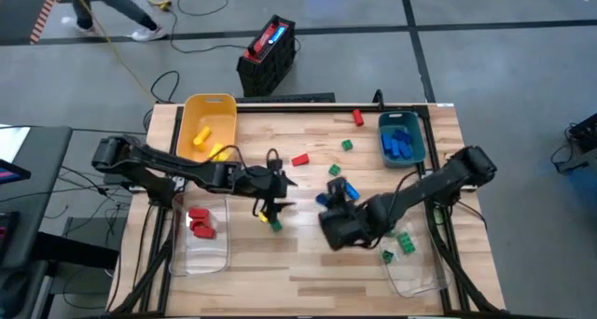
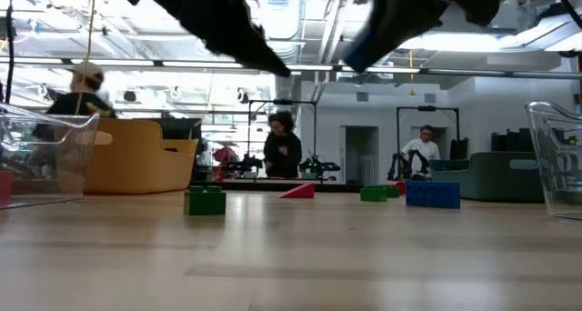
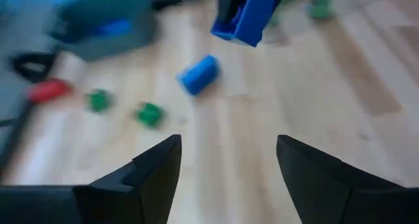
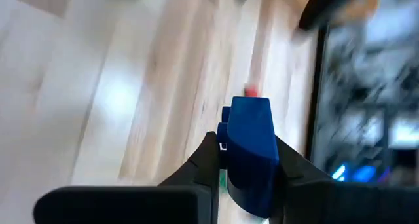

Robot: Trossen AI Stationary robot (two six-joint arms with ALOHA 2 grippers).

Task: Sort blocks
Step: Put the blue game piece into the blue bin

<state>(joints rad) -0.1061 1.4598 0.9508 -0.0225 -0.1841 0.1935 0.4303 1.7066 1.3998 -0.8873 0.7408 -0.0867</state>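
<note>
"While the right gripper (image 4: 245, 162) was clamped on that blue block (image 4: 252, 152) above the middle of the table (image 1: 308, 263), what would have made the carry go well?"

"A firm pinch and a level path to the teal bin (image 1: 402, 138), I'd judge, where other blue ones already lay, releasing only once over its rim."

"And the left gripper (image 3: 226, 162)?"

"Its fingers stood apart, holding nothing, over the boards near a green block (image 1: 275, 224)."

"How did the blocks look?"

"Small, studded, glossy: loose reds, greens and blues strewn across the wood, others binned by colour."
</note>
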